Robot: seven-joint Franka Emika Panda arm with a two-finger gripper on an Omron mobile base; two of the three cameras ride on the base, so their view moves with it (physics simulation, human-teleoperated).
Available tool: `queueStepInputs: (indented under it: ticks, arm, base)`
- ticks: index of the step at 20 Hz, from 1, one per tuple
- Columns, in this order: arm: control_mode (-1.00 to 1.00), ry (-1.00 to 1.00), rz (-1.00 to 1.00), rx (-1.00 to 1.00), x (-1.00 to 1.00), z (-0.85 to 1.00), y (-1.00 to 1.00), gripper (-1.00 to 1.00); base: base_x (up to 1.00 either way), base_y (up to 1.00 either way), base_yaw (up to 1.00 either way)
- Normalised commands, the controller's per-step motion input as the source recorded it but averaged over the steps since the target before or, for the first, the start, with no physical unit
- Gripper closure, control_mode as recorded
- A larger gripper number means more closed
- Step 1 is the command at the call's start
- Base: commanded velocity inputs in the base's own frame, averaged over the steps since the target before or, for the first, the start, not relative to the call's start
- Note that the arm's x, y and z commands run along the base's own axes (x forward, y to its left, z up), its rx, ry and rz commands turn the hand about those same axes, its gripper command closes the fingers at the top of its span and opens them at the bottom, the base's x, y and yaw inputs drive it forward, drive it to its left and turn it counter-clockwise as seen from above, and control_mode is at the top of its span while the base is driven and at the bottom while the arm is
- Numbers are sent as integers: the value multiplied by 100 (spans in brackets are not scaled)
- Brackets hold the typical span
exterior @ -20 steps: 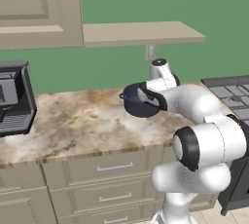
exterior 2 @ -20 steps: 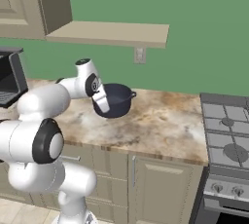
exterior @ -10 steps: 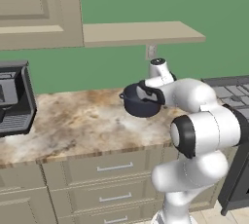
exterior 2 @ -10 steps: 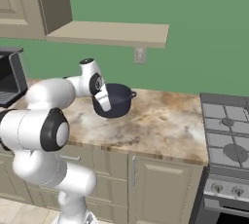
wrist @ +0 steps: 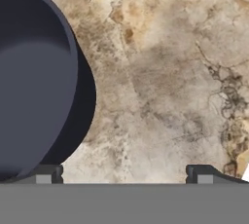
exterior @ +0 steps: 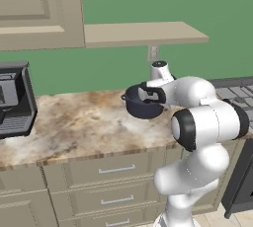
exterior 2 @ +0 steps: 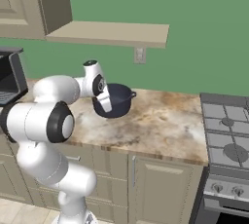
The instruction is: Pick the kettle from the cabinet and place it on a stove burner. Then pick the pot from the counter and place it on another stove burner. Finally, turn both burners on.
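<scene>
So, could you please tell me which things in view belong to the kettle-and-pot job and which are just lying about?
Part of the job:
- round dark navy pot, on the counter
- beige-brown marbled counter
- grey range burners
- beige cabinet with open shelf board
- open gripper, at the pot's rim

Just lying about:
- black boxy appliance on the counter
- wall socket
- beige drawer units

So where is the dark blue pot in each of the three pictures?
Left base view: the pot sits mid-picture on the counter, just left of the white arm.
Right base view: the pot is left of centre, just right of the arm.
Hand view: the pot takes up the left side, loop handle at the top.
Shared landmark: the marbled counter under it.
</scene>
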Motion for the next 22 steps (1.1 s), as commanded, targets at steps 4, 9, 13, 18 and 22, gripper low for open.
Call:
queueStepInputs:
  ticks: [4, 9, 13, 18, 22]
  arm:
    - [-100, 0, -2, 3, 22, -15, 0, -100]
    - [-100, 0, -1, 3, 22, -13, 0, -100]
    - [-100, 0, 0, 2, 22, -4, 0, -100]
    - [-100, 0, 0, 2, 22, -5, 0, -100]
    - [-100, 0, 0, 2, 26, -11, 0, -100]
  base:
    - [0, 0, 0]
    - [0, 0, 0]
    - [0, 0, 0]
    - [0, 0, 0]
    - [0, 0, 0]
